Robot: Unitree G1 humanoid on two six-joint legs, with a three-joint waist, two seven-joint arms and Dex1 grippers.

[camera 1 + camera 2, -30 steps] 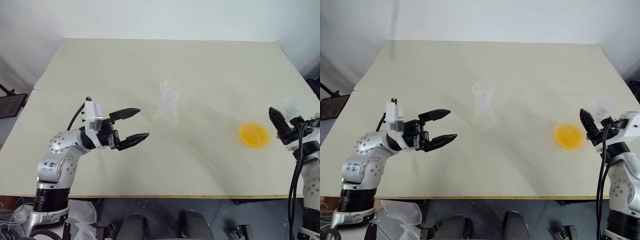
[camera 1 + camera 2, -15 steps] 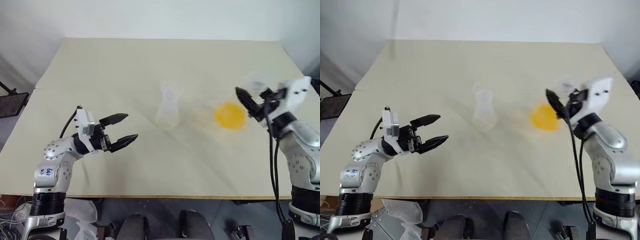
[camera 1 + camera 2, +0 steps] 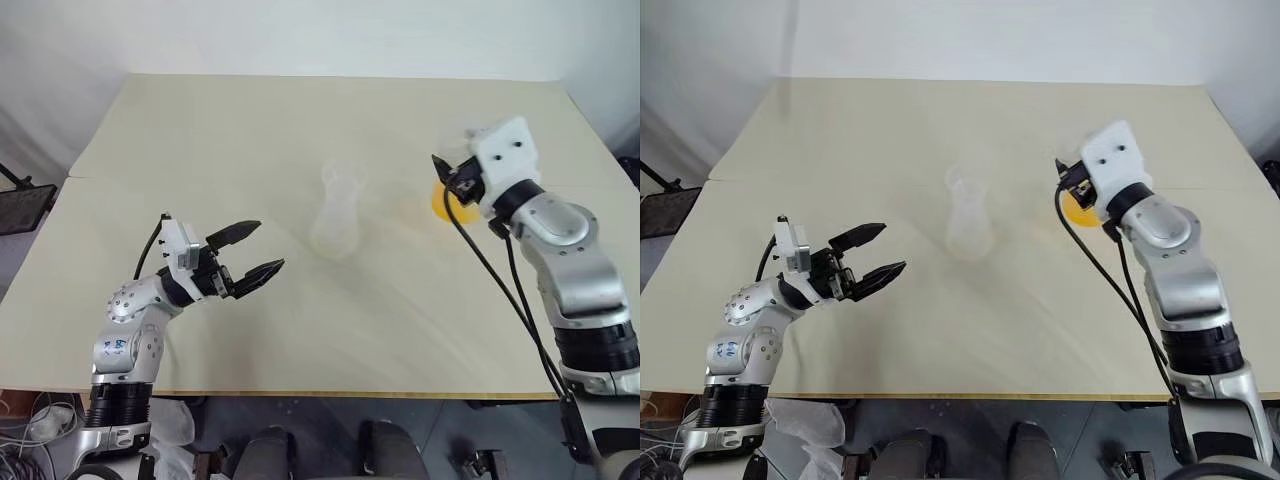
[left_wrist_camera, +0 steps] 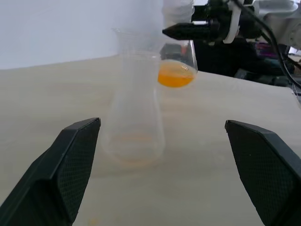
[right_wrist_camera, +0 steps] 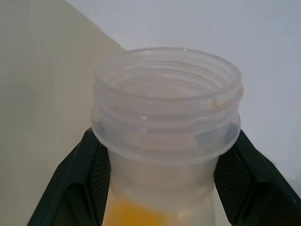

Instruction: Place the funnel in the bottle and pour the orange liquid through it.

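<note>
The clear bottle [image 3: 337, 218] stands upright mid-table, with a flared clear rim [image 4: 137, 33] on top; I cannot tell whether that rim is the funnel. My right gripper [image 3: 447, 178] hangs above the table to the bottle's right. It is shut on the threaded neck of a clear container [image 5: 165, 127], fingers [image 5: 82, 181] on both sides. The orange liquid [image 4: 175, 75] sits in the bottom of that container. My left gripper [image 3: 268, 247] is open and empty, level, left of the bottle and pointing at it.
The pale table [image 3: 250, 130] has a seam across its middle, and its front edge runs close below my arms. A white wall stands behind it. A dark object [image 3: 20, 210] sits off the table's left side.
My right arm has swung up and left from the table's right edge toward the bottle, carrying the container of orange liquid. The left gripper stays open, slightly lower.
</note>
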